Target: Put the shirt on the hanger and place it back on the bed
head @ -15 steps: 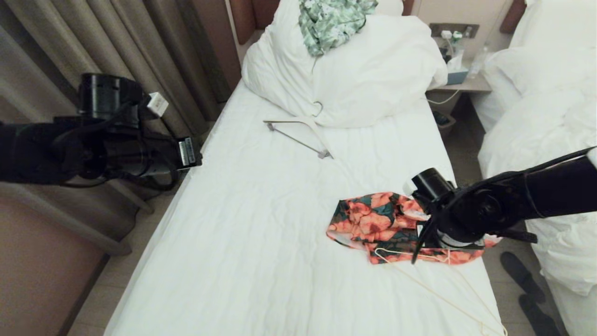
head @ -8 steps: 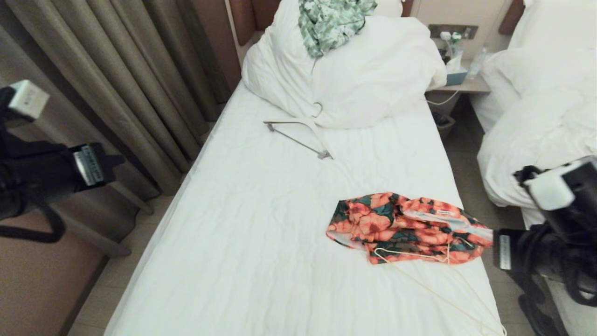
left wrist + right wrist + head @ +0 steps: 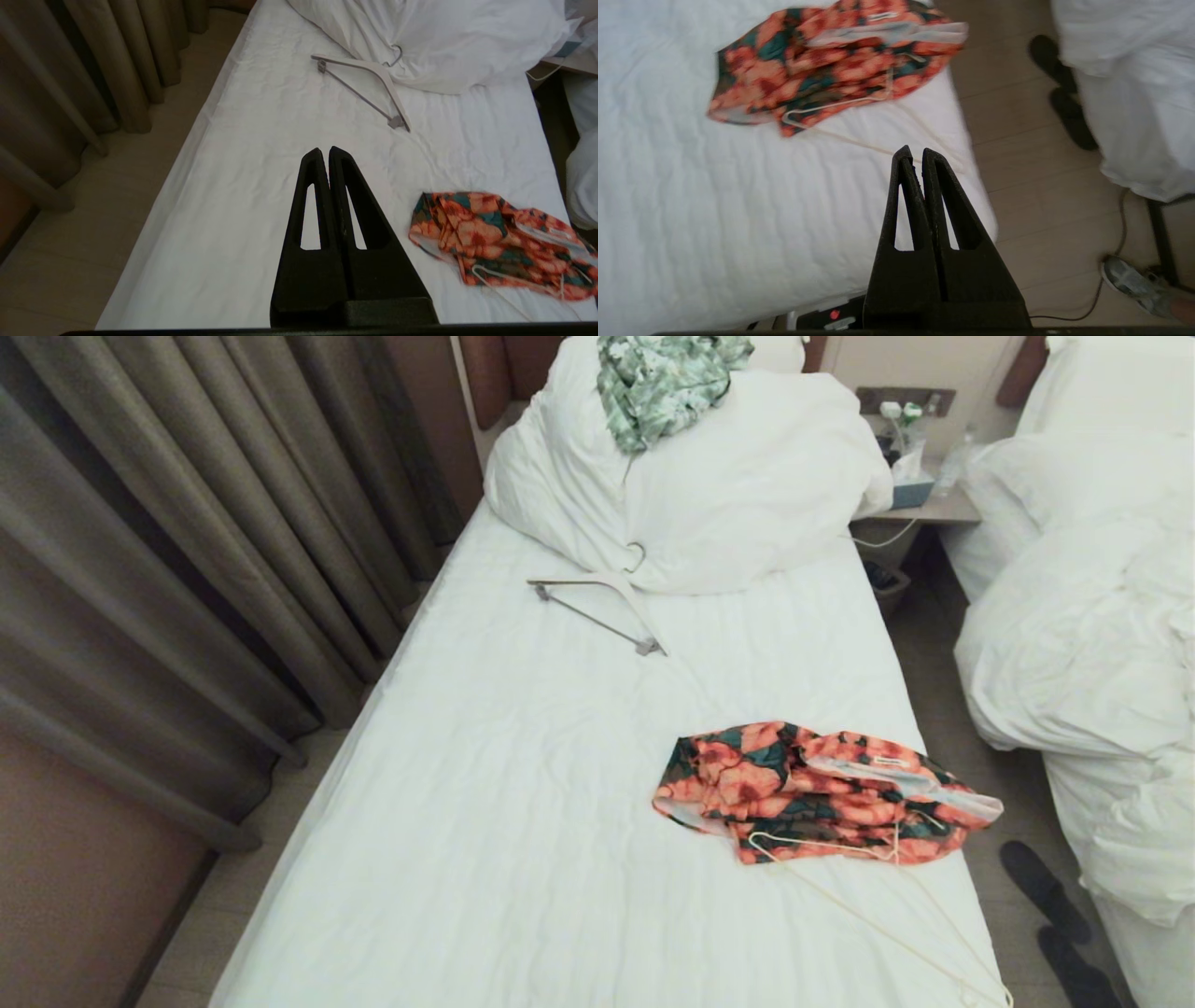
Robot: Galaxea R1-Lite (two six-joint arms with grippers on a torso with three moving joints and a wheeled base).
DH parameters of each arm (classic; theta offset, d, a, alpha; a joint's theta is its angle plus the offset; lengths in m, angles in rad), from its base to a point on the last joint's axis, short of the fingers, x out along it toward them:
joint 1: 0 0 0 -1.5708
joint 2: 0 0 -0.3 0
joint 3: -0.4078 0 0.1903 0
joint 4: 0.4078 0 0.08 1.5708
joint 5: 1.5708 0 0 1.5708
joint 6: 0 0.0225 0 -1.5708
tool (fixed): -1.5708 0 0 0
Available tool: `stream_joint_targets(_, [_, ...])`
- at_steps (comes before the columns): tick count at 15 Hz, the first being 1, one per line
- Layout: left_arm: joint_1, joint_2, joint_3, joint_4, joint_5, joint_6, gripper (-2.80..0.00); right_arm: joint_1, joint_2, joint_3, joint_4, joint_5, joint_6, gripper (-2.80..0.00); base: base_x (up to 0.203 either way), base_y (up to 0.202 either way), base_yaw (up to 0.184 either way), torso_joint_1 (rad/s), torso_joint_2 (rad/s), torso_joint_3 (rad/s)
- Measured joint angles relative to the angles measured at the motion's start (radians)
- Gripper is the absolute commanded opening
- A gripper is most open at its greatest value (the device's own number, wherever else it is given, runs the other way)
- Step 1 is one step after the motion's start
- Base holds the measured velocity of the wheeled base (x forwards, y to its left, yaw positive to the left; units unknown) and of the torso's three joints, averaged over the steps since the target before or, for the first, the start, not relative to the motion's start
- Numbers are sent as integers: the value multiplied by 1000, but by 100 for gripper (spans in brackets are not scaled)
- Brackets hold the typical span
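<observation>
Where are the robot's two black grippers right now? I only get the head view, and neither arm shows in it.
Observer: The left gripper is shut and empty, pointing along the white-sheeted bed toward its pillow end.
Operator: And the right one?
Observer: The right gripper is shut and empty too, above the bed's side edge, clear of the orange-flowered dark green shirt.
Operator: Anything on the floor beside it that I can't see?
Observer: Yes, a grey sneaker on the wood-look floor, nearer the robot than the black slippers.
</observation>
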Motion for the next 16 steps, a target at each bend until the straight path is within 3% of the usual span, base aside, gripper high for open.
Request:
stream_joint_targets(5, [6,-301,4,289,0,37,-280,-210,-239,38,97,12,-139,-280,0,0,0,0,0,0])
stream_joint_targets(8, [26,-435,52,367,-7,97,-280,-337,-373,100,97,78,-255,-280,0,0,0,0,0,0])
stream_joint_targets(13, [32,-583,260,363,16,136,-280,-424,-597,268,15,399,-384,-280,0,0,0,0,0,0])
stream_joint_targets(16, [30,-603,397,285,-49,146,-280,-430,-672,443,-177,530,-425,-280,0,0,0,0,0,0])
